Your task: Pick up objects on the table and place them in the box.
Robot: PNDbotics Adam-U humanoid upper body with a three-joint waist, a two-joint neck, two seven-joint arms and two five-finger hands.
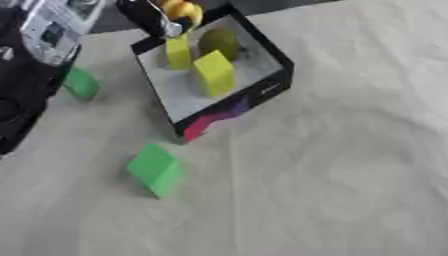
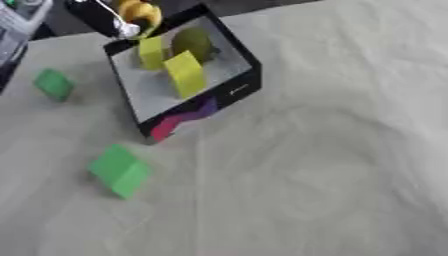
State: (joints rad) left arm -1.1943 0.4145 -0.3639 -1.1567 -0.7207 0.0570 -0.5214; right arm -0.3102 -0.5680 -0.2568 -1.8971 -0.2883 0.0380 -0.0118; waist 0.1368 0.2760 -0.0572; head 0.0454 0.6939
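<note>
A black box [image 1: 267, 90] with a pale floor stands tilted at the upper middle of the table. Inside it are a yellow block [image 1: 214, 73], a smaller yellow block [image 1: 178, 52] and an olive-green round thing [image 1: 220, 42]. My left hand [image 1: 150, 18] hangs over the box's far corner with its dark fingers curled round a yellow-orange object [image 1: 181, 12]. On the cloth in front of the box lies a green block [image 1: 156, 170]. A smaller green block [image 1: 80, 83] sits to the box's left, beside my left arm. My right hand does not show.
My left arm [image 1: 39, 45], black and silver, fills the upper left corner. A wrinkled pale cloth [image 2: 332, 165] covers the table, with open cloth to the right of and in front of the box.
</note>
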